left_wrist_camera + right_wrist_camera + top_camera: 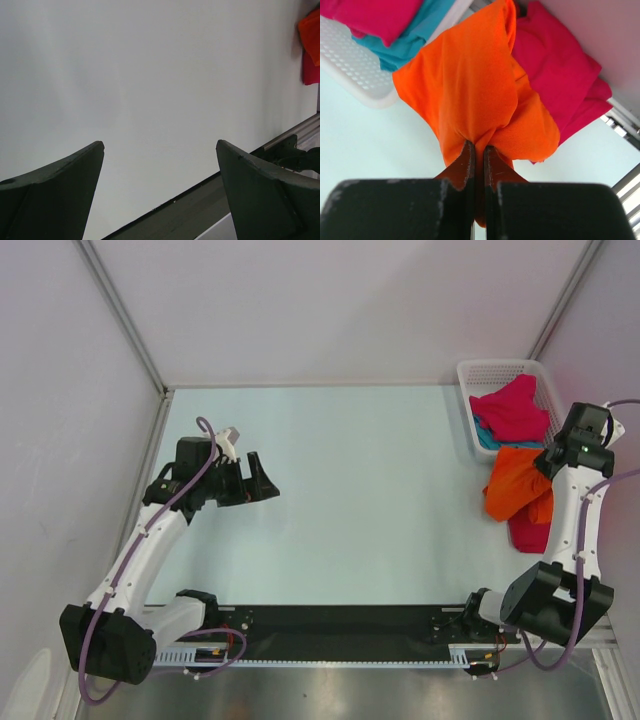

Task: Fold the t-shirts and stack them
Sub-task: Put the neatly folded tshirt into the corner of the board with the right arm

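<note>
Right wrist view: orange t-shirt (470, 85) tight in the grip of the right pincer (479, 147)

Top cam looks down from high — wrist cams sit low; all 3 share the bright orange cloth t-shirt (515, 492).

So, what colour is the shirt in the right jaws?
The shirt is bright orange, clearest in the right wrist view.

There's the orange t-shirt (515, 490), bunched and crumpled just off the near corner of the basket (466, 390) and overlapping one rumpled magenta-red t-shirt (530, 532) outside it, while inside the basket a second magenta-red t-shirt (515, 410) sits heaped on the teal t-shirt (487, 440) — the rest unfolded.
</note>
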Action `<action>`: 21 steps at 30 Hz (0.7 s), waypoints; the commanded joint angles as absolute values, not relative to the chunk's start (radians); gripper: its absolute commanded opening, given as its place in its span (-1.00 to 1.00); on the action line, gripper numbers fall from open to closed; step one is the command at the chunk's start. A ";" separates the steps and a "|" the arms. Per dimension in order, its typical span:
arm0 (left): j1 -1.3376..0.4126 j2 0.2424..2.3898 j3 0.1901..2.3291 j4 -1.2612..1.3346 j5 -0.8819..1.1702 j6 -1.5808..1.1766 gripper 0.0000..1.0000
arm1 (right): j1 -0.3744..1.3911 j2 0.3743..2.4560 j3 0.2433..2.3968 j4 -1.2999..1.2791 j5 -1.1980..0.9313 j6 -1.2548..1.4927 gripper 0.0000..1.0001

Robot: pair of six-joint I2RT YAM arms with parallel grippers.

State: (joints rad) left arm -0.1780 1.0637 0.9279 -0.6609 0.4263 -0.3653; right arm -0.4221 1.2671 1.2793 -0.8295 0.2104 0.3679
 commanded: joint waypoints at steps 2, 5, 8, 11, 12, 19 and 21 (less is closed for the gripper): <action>-0.164 1.035 0.917 -0.629 0.448 -0.373 0.99 | -0.413 1.264 1.349 -0.801 0.293 0.318 -1.00; -0.158 1.038 0.911 -0.627 0.456 -0.374 0.99 | -0.414 1.243 1.261 -0.790 0.261 0.330 -1.00; -0.160 1.045 0.904 -0.623 0.466 -0.376 0.99 | -0.416 1.209 1.200 -0.781 0.209 0.353 -1.00; -0.158 1.045 0.897 -0.618 0.471 -0.376 0.99 | -0.414 1.190 1.155 -0.798 0.164 0.393 -1.00; -0.158 1.043 0.896 -0.617 0.482 -0.377 0.99 | -0.414 1.189 1.146 -0.814 0.155 0.405 -1.00; -0.156 1.081 0.855 -0.560 0.628 -0.393 0.99 | -0.388 1.138 1.072 -0.845 0.130 0.460 -1.00; -0.158 1.107 0.838 -0.529 0.669 -0.402 0.99 | -0.352 1.108 1.054 -0.845 0.140 0.471 -1.00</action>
